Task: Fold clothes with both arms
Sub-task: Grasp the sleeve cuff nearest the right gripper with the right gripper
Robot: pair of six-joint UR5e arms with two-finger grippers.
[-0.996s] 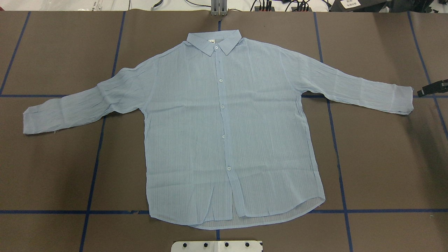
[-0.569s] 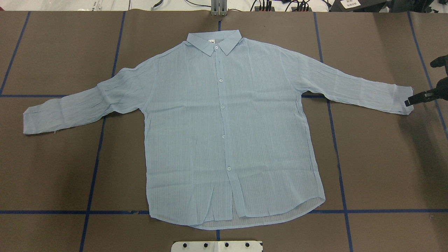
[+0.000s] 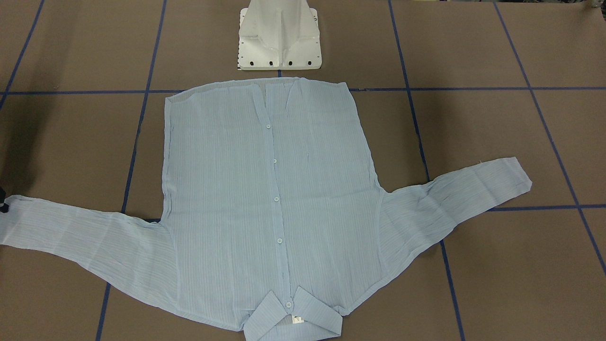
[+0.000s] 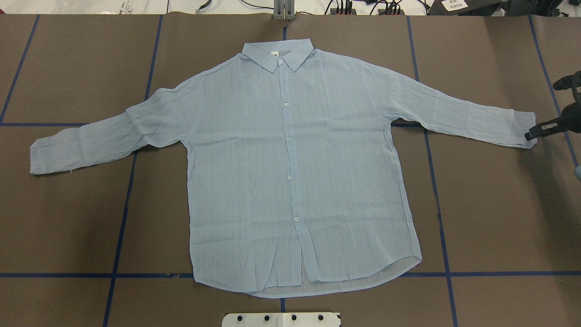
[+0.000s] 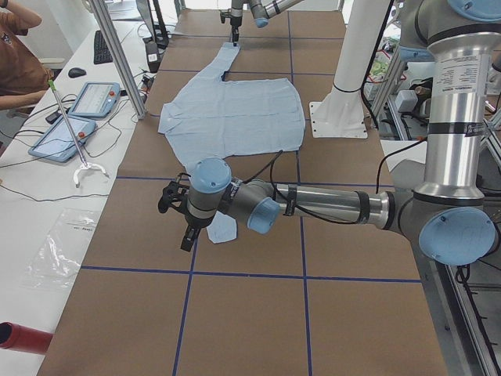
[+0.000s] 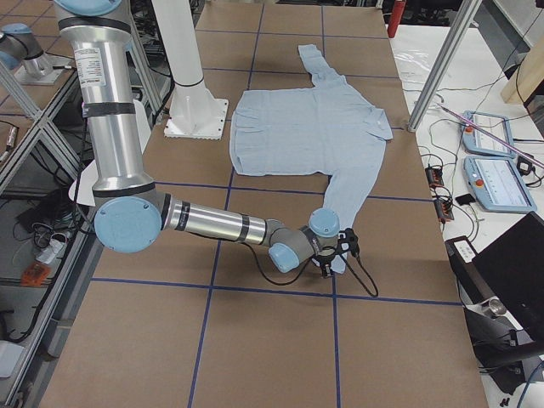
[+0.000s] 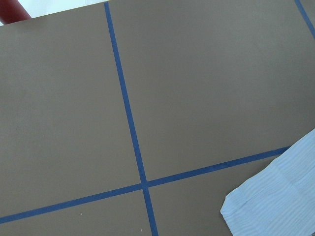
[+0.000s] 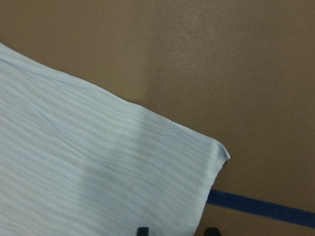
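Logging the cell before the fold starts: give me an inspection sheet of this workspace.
Surface: brown table, blue tape grid.
Job's things: shirt flat, buttoned, front up, sleeves spread.
Clutter: plastic bag and red cylinder on the side bench.
Grippers: right gripper closing, fingertips straddling the edge of one cuff; left gripper raised above the table, state not tellable.
Cables: black cable loops from the right wrist.
Surroundings: white pedestal; tablets and a person at the bench.

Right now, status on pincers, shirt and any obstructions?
Right pincer closing at the right cuff. Left pincer raised above the table, state unclear. Shirt flat, unfolded. Nothing lying on it.
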